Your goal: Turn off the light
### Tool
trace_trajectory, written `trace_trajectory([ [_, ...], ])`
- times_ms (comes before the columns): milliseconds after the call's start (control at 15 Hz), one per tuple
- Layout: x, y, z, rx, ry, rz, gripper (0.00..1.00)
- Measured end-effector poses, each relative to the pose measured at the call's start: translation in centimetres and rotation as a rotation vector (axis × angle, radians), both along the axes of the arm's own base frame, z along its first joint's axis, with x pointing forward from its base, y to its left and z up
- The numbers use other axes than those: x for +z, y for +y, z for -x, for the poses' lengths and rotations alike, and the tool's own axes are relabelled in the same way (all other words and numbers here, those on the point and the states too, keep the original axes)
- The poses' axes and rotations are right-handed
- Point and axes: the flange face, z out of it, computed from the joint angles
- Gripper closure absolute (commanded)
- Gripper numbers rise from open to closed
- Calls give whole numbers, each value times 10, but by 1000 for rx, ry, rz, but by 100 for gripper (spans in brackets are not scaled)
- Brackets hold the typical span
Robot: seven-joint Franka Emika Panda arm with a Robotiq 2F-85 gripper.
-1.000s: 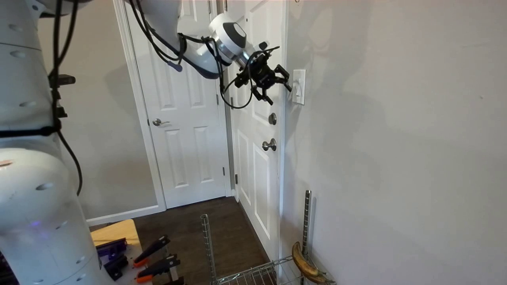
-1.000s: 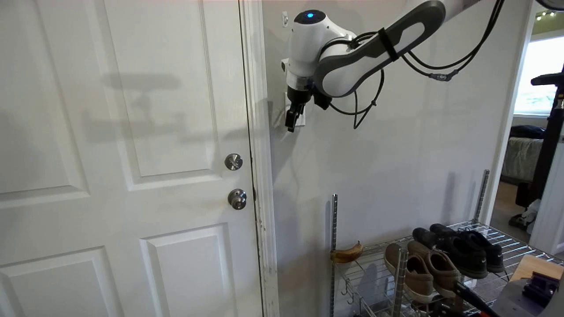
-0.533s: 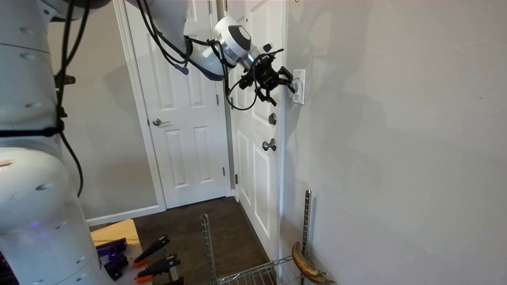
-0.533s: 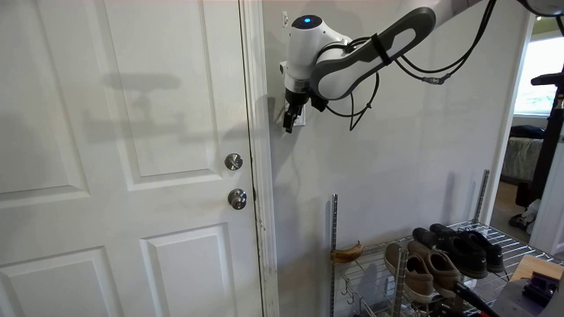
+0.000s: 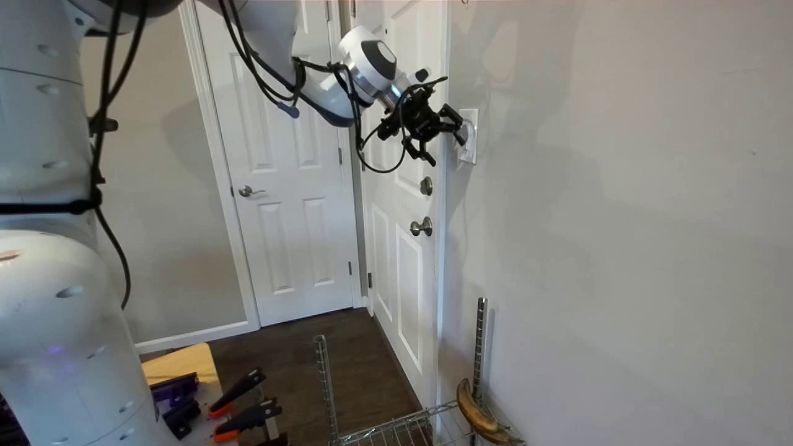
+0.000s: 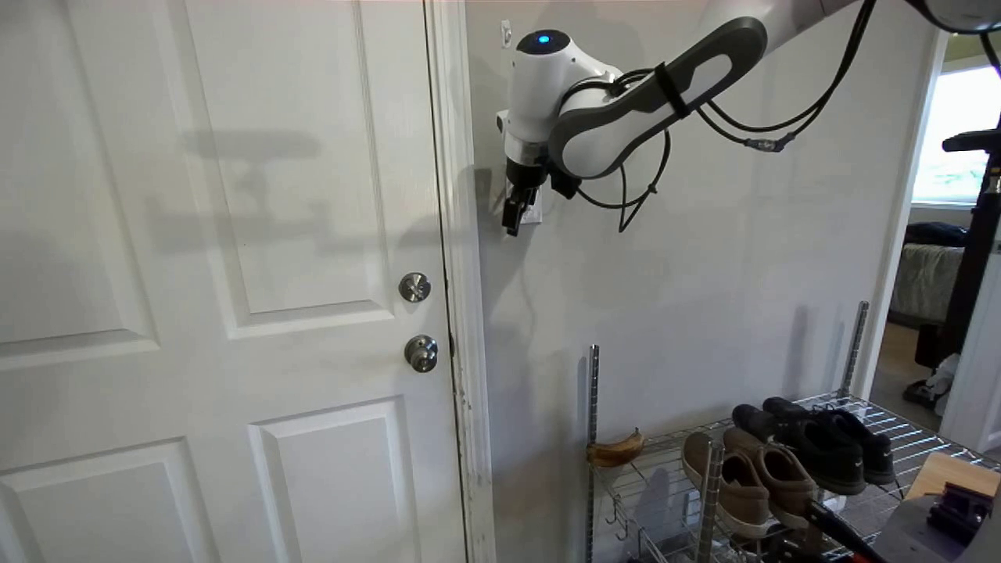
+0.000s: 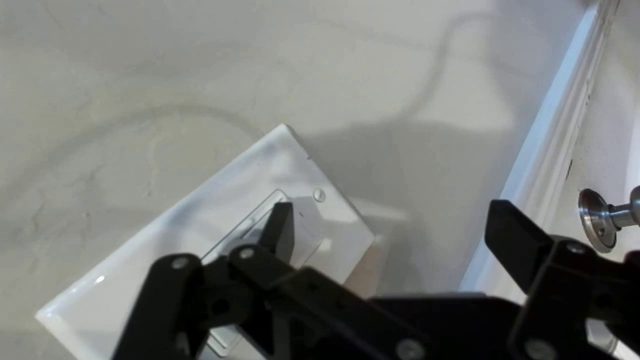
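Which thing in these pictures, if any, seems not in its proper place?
The browning banana, in both exterior views: it lies at a corner of the wire rack holding shoes, an odd spot for food.

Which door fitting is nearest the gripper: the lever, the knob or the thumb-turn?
The thumb-turn: set above the knob, it is closer to the gripper in both exterior views. The lever is on another door, farther off.

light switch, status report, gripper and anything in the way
Gripper open, nothing held. One finger at the light switch, contact and setting unclear. In the way: that finger, hiding part of the switch in wrist view.
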Motion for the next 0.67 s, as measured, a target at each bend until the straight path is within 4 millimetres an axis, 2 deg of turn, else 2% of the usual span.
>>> trace_trajectory([
  [400, -19, -9, -14, -23, 25, -5, 0],
  [667, -23, -8, -15, -22, 33, -4, 0],
])
